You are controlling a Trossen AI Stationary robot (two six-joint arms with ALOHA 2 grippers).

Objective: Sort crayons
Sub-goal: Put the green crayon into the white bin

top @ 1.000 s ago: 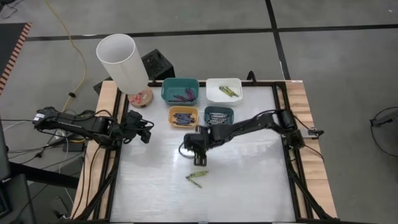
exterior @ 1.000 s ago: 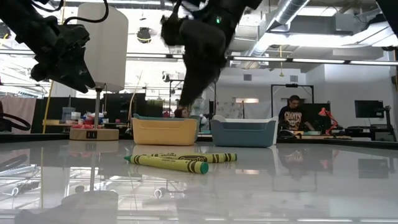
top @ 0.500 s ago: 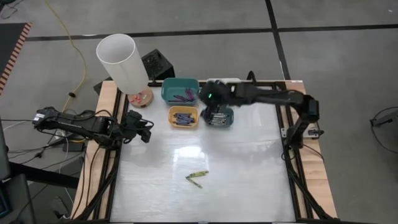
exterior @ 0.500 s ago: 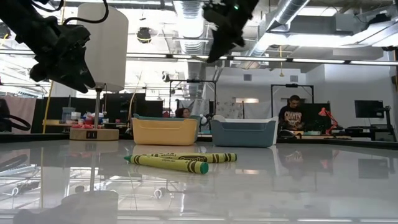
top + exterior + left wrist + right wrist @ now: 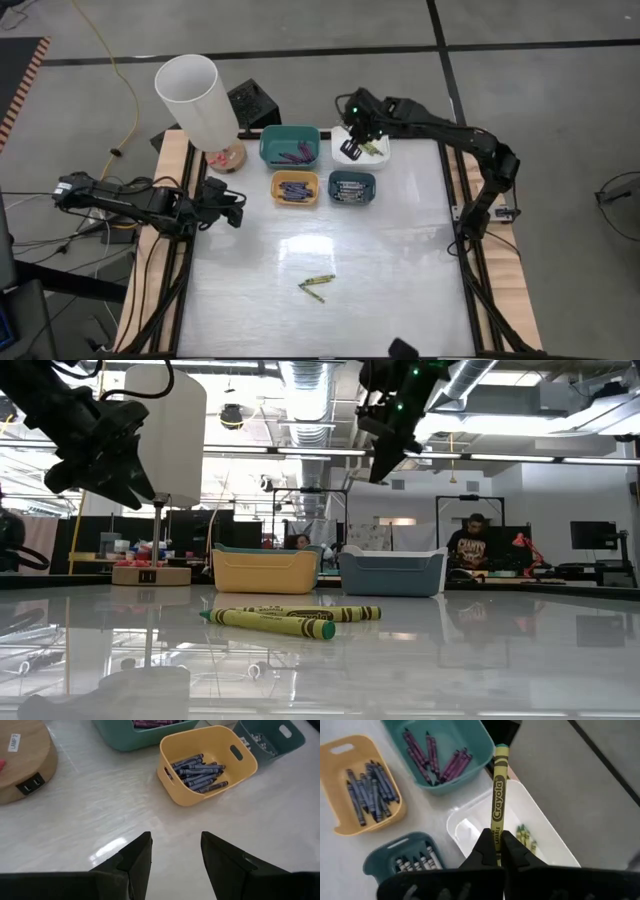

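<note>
The right gripper (image 5: 496,851) is clamped on a yellow-green crayon (image 5: 498,795) and is held above the white bin (image 5: 360,146) at the far edge of the tabletop (image 5: 400,260); in the right wrist view the crayon is seen standing out past the fingertips over that bin's rim. Open, bare surface is left across the middle and near parts of the tabletop, where only two loose crayons (image 5: 316,287) lie, touching each other, well apart from all bins.

A few yellow-green crayons are held in the white bin. Just beside it, purple crayons are kept in the teal bin (image 5: 289,145). Nearer in, blue crayons fill the yellow bin (image 5: 295,188), and grey ones the small blue bin (image 5: 352,187).

The left gripper (image 5: 176,851) waits at the tabletop's left edge with its fingers apart and nothing between them, facing the yellow bin. A white-shaded lamp (image 5: 197,100) stands at the far left corner.

Only in the low view are the room and a person (image 5: 468,546) behind the tabletop shown; bin contents are hidden there.
</note>
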